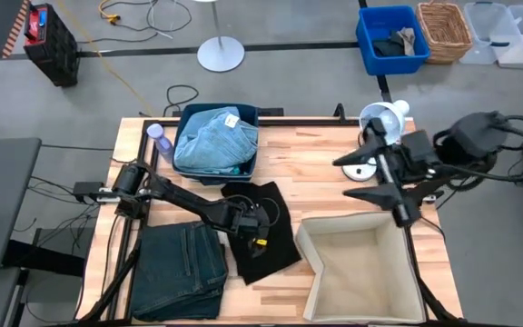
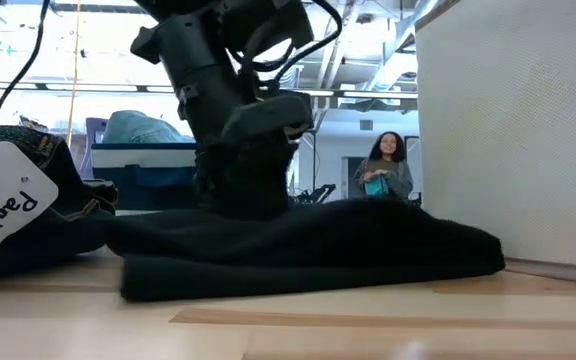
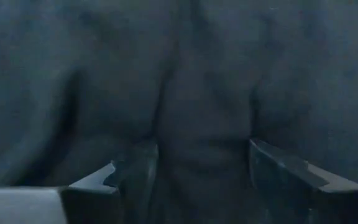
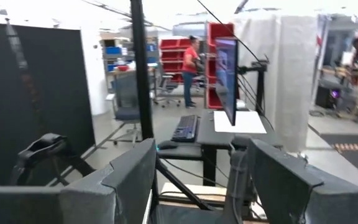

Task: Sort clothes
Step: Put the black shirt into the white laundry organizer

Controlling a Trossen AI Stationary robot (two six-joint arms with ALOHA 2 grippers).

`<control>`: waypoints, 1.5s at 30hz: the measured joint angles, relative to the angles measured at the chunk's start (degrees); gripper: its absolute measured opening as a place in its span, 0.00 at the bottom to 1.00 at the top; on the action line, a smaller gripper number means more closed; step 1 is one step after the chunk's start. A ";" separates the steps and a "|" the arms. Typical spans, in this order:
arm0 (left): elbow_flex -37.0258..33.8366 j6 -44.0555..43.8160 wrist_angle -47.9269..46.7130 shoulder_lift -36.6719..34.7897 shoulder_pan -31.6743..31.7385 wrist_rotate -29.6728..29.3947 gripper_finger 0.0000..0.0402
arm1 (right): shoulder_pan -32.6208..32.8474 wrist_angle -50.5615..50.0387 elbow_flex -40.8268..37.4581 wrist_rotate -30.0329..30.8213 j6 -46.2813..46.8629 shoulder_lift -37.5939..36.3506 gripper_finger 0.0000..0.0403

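Note:
The black shirt (image 1: pixel 266 238) lies spread on the table between the folded dark green-grey jeans (image 1: pixel 182 271) and the beige fabric box (image 1: pixel 361 268). My left gripper (image 1: pixel 248 224) is open and down on the shirt; it also shows in the low view (image 2: pixel 253 200). The light blue denim piece (image 1: pixel 214 141) lies in the dark blue bin (image 1: pixel 254 145) at the far side, with a teal edge (image 1: pixel 231 169) under it. My right gripper (image 1: pixel 343 179) is open and empty, raised above the table's right part and pointing toward the left. My left gripper comes at the black shirt from above, near the middle of the shirt. Its two open fingers (image 3: pixel 135 180) stand on the cloth with a raised fold (image 3: pixel 166 118) between them. The shirt lies flat on the table (image 2: pixel 308 250).
A purple bottle (image 1: pixel 160 141) stands left of the bin. A white round object (image 1: pixel 384 118) stands at the far right. The jeans with a white tag (image 2: pixel 13 205) lie close beside the shirt. A person (image 2: pixel 383 168) stands in the room beyond.

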 joint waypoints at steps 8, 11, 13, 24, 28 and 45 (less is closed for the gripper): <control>0.63 -6.09 -0.82 0.43 -0.09 0.30 0.24 | 4.44 0.14 0.00 0.04 -4.16 -2.69 0.67; 2.10 -4.64 -2.13 0.51 -0.07 0.98 0.07 | 5.36 0.08 0.02 1.07 -4.71 -2.93 0.67; 3.54 -3.26 -2.54 0.68 -0.05 1.53 0.07 | 5.95 -0.12 0.02 1.57 -4.83 -2.89 0.67; 16.51 6.01 -24.97 -12.70 -5.30 -9.56 0.07 | 5.91 0.05 0.02 6.54 -6.48 -2.32 0.67; 16.70 8.72 -25.55 -22.34 -8.24 -14.55 0.07 | 5.29 0.43 0.02 9.48 -5.89 -2.09 0.67; 16.83 27.34 -0.22 -37.12 -12.45 -17.82 0.07 | 4.12 4.74 0.02 15.06 -10.11 -1.37 0.67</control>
